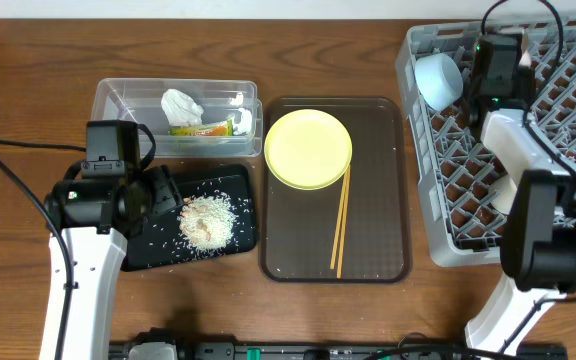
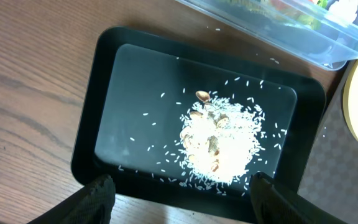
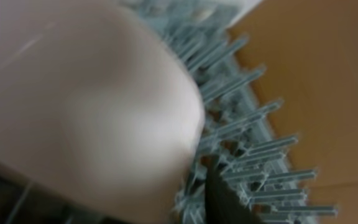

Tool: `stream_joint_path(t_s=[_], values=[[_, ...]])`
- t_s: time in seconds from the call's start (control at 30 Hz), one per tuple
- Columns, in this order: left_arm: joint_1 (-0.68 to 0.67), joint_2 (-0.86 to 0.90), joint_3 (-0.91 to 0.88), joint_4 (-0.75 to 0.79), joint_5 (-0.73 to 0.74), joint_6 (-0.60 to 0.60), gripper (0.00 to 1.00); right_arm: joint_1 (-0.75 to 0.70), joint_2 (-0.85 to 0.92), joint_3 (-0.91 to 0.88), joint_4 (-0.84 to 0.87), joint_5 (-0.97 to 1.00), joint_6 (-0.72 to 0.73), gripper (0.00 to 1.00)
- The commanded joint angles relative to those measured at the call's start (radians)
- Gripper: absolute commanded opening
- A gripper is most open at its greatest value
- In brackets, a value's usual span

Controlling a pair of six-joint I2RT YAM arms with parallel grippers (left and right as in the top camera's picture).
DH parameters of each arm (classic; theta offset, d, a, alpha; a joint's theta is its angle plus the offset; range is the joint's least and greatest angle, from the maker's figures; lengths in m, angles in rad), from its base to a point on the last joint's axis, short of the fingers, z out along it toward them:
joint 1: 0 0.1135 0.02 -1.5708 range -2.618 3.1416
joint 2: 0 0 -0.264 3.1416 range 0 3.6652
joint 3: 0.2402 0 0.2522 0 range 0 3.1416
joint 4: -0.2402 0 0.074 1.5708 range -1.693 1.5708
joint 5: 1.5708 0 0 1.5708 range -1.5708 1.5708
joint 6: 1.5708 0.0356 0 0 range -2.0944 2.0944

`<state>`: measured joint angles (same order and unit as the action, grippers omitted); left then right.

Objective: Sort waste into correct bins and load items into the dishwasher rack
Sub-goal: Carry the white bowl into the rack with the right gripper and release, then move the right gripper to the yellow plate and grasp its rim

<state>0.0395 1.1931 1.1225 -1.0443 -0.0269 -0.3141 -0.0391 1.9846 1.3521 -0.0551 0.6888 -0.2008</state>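
The grey dishwasher rack (image 1: pixel 568 150) stands at the right. A light blue bowl (image 1: pixel 436 78) lies tilted in its far left corner. My right gripper (image 1: pixel 490 72) is at a pink cup to the right of the bowl. In the right wrist view the pink cup fills the left of the frame, with one dark finger (image 3: pixel 225 196) pressed beside it over the rack pegs (image 3: pixel 260 143). My left gripper (image 2: pixel 182 193) is open and empty over the near edge of the black tray (image 2: pixel 98 93), which holds the rice (image 2: pixel 219 143). The clear tub (image 1: pixel 128 100) holds the tissue (image 1: pixel 181 103) and wrapper (image 1: pixel 203 127). The yellow plate (image 1: pixel 308 148) and chopsticks (image 1: pixel 342 220) lie on the brown tray (image 1: pixel 378 250).
A white dish (image 1: pixel 505 195) sits low in the rack beside the right arm. The black tray (image 1: pixel 158 245) lies just in front of the clear tub. A few rice grains are scattered on the wood by the tub (image 2: pixel 272 60).
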Motion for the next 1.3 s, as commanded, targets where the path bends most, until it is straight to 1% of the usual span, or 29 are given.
stream_joint_path(t_s=[0.0,0.03,0.1,0.17,0.2,0.33,0.43,0.5,0.57,0.67,0.7,0.83,0.93,1.07,1.17,1.27], values=[[0.005,-0.003,0.005,-0.002,-0.008,-0.002,0.73,0.018,-0.087,-0.011,-0.113,-0.166,0.122,0.33],[0.005,-0.003,0.005,-0.002,-0.008,-0.002,0.73,0.018,-0.108,-0.011,-0.15,-0.199,0.122,0.38],[0.005,-0.003,0.005,-0.002,-0.008,-0.002,0.73,0.018,-0.146,-0.011,-0.223,-0.276,0.128,0.54],[0.005,-0.003,0.005,-0.002,-0.008,-0.002,0.73,0.02,-0.185,-0.011,-0.299,-0.354,0.146,0.61],[0.005,-0.003,0.005,-0.002,-0.008,-0.002,0.73,0.021,-0.204,-0.011,-0.334,-0.395,0.156,0.63],[0.005,-0.003,0.005,-0.002,-0.008,-0.002,0.73,0.039,-0.301,-0.011,-0.473,-0.648,0.212,0.63],[0.005,-0.003,0.005,-0.002,-0.008,-0.002,0.73,0.071,-0.358,-0.011,-0.559,-0.837,0.276,0.61],[0.005,-0.003,0.005,-0.002,-0.008,-0.002,0.73,0.113,-0.369,-0.011,-0.607,-0.92,0.299,0.61],[0.005,-0.003,0.005,-0.002,-0.008,-0.002,0.73,0.159,-0.362,-0.015,-0.638,-0.953,0.302,0.61],[0.005,-0.003,0.005,-0.002,-0.008,-0.002,0.73,0.246,-0.335,-0.036,-0.64,-0.946,0.302,0.61],[0.005,-0.003,0.005,-0.002,-0.008,-0.002,0.73,0.271,-0.32,-0.04,-0.631,-0.938,0.31,0.59],[0.005,-0.003,0.005,-0.002,-0.008,-0.002,0.73,0.36,-0.23,-0.04,-0.585,-0.816,0.443,0.56],[0.005,-0.003,0.005,-0.002,-0.008,-0.002,0.73,0.404,-0.153,-0.04,-0.516,-0.735,0.523,0.48],[0.005,-0.003,0.005,-0.002,-0.008,-0.002,0.73,0.433,-0.054,-0.04,-0.436,-0.657,0.618,0.42],[0.005,-0.003,0.005,-0.002,-0.008,-0.002,0.73,0.436,0.003,-0.04,-0.388,-0.66,0.665,0.36],[0.005,-0.003,0.005,-0.002,-0.008,-0.002,0.73,0.439,0.046,-0.04,-0.373,-0.663,0.702,0.26]])
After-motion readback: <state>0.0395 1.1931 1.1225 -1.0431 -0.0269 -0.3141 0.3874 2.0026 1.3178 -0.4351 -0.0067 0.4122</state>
